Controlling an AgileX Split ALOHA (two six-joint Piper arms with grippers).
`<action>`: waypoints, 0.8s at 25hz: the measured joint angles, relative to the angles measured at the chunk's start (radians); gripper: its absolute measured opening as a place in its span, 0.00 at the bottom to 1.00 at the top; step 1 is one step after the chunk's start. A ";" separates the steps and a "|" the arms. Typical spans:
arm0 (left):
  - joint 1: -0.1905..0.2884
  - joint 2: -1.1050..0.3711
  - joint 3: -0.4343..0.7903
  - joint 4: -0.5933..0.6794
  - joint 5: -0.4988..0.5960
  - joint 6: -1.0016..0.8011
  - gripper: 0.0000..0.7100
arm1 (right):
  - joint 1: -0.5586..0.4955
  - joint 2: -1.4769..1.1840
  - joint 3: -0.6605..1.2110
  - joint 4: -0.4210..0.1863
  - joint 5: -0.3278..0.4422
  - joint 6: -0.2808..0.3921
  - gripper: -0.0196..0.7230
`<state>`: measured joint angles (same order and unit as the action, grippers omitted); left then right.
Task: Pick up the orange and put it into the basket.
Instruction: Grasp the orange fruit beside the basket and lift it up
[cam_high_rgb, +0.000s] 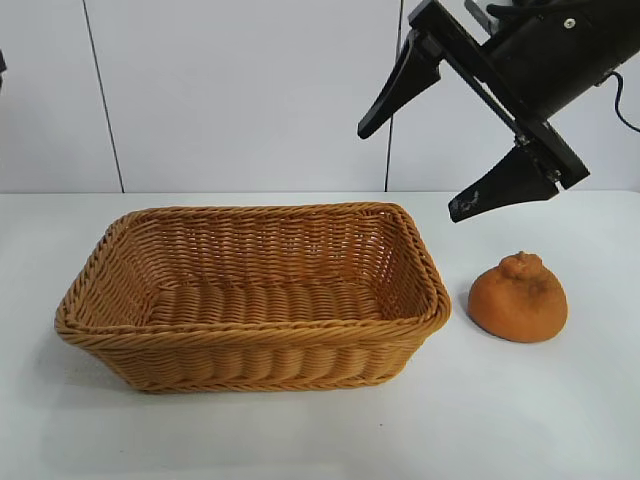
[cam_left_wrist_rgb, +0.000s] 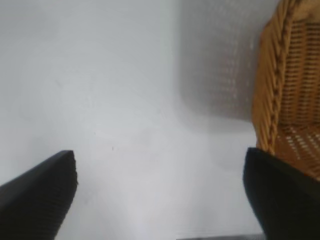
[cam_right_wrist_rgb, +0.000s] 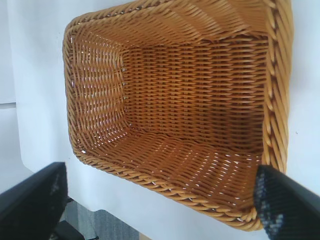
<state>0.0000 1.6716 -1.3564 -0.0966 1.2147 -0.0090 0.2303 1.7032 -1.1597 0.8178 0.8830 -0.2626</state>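
Woven tan-orange wicker forms the large rectangular basket nearest the exterior camera, standing empty on the white table. Just beside its right-hand end, apart from the braided rim, sits the squat, matte orange fruit with a knobbly bump on top, resting on the table. Its wrinkled skin looks dull rather than slick, and it is likely light and slightly yielding, so a gentle pinch across its broad middle, below the bump, should hold best. Above and behind the fruit hangs the right pincer, black fingers spread wide and holding nothing, angled down toward the basket. The left pincer, shown only by its own wrist camera, is likewise spread and empty over bare table beside the basket's rim.
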 joint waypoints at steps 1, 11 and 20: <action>0.000 -0.038 0.035 0.000 0.000 0.001 0.91 | 0.000 0.000 0.000 -0.001 0.000 0.000 0.96; -0.001 -0.514 0.381 0.000 0.002 0.009 0.91 | 0.000 0.000 0.000 -0.004 0.000 0.000 0.96; -0.001 -1.003 0.635 0.000 -0.021 0.009 0.91 | 0.000 0.000 0.000 -0.004 0.000 0.000 0.96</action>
<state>-0.0012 0.6682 -0.7215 -0.0966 1.1938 0.0000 0.2303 1.7032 -1.1597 0.8137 0.8830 -0.2626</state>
